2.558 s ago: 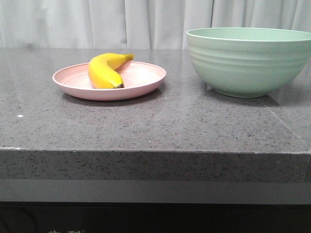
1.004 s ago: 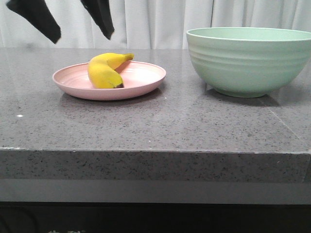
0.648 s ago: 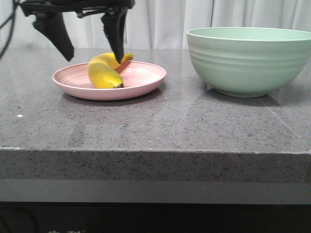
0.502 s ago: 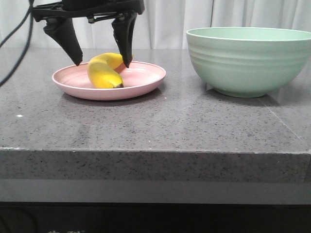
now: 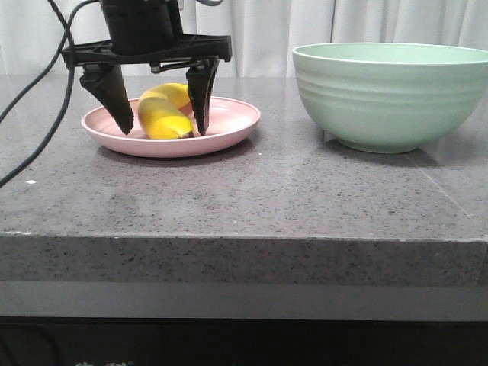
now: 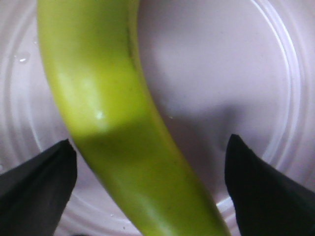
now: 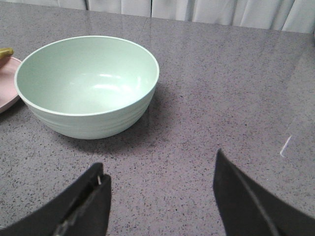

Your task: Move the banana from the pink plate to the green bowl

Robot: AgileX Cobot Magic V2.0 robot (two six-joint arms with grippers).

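The yellow banana point(image 5: 163, 116) lies on the pink plate point(image 5: 232, 122) at the left of the counter. My left gripper point(image 5: 163, 131) is open and lowered over the plate, one finger on each side of the banana, tips near the plate surface. In the left wrist view the banana point(image 6: 113, 123) fills the gap between the open fingers point(image 6: 37, 182) with the plate point(image 6: 236, 73) beneath. The green bowl point(image 5: 393, 95) stands at the right and is empty in the right wrist view point(image 7: 86, 83). My right gripper point(image 7: 160, 196) is open and empty above bare counter, short of the bowl.
The grey speckled counter point(image 5: 267, 191) has a front edge close to the camera. White curtains point(image 5: 252, 30) hang behind. A black cable point(image 5: 38, 99) trails from the left arm across the left side. The plate's edge point(image 7: 6, 83) shows beside the bowl in the right wrist view.
My left gripper has come down from above into the plate and now straddles the banana with open fingers. The banana, plate and bowl have not moved.
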